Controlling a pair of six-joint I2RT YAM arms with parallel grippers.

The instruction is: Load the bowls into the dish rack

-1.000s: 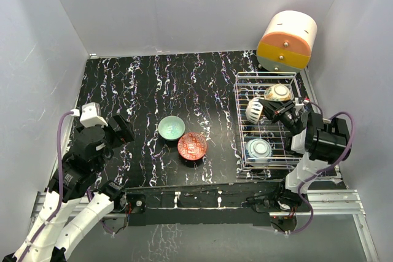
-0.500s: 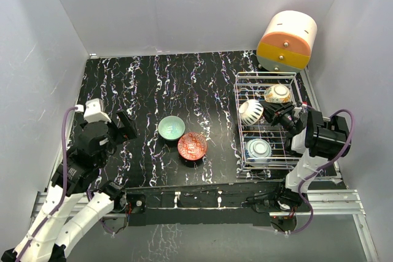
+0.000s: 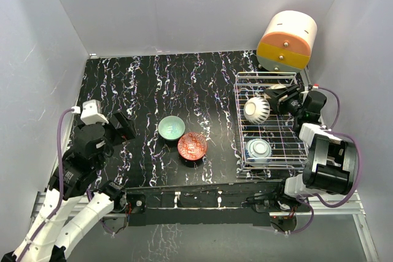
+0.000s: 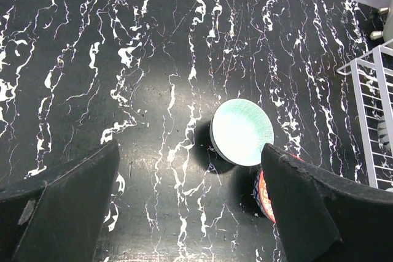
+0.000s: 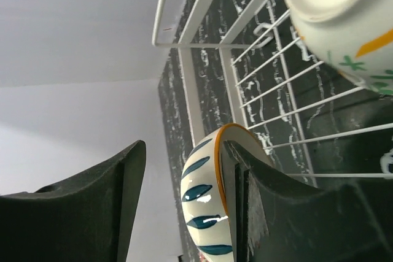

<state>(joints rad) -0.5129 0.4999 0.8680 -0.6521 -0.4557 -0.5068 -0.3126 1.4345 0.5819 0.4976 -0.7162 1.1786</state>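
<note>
The silver wire dish rack stands at the right. A white bowl with blue leaf strokes and an orange rim stands on edge in it. My right gripper is open at that bowl. In the right wrist view one finger lies inside the bowl, and the other finger is apart from it. A cream bowl with orange flower sits just behind. A blue-and-white bowl lies in the rack's near part. The mint green bowl and red-orange bowl sit on the table. My left gripper is open and empty, left of them.
A cream-and-orange drawer box stands behind the rack. White walls close in the black marbled table on three sides. In the left wrist view the mint bowl lies ahead, the red bowl's edge beside my right finger.
My right arm has swung its wrist toward the rack's far right side, and its gripper now covers the cream bowl from above. The striped bowl has shifted slightly. My left gripper has barely moved.
</note>
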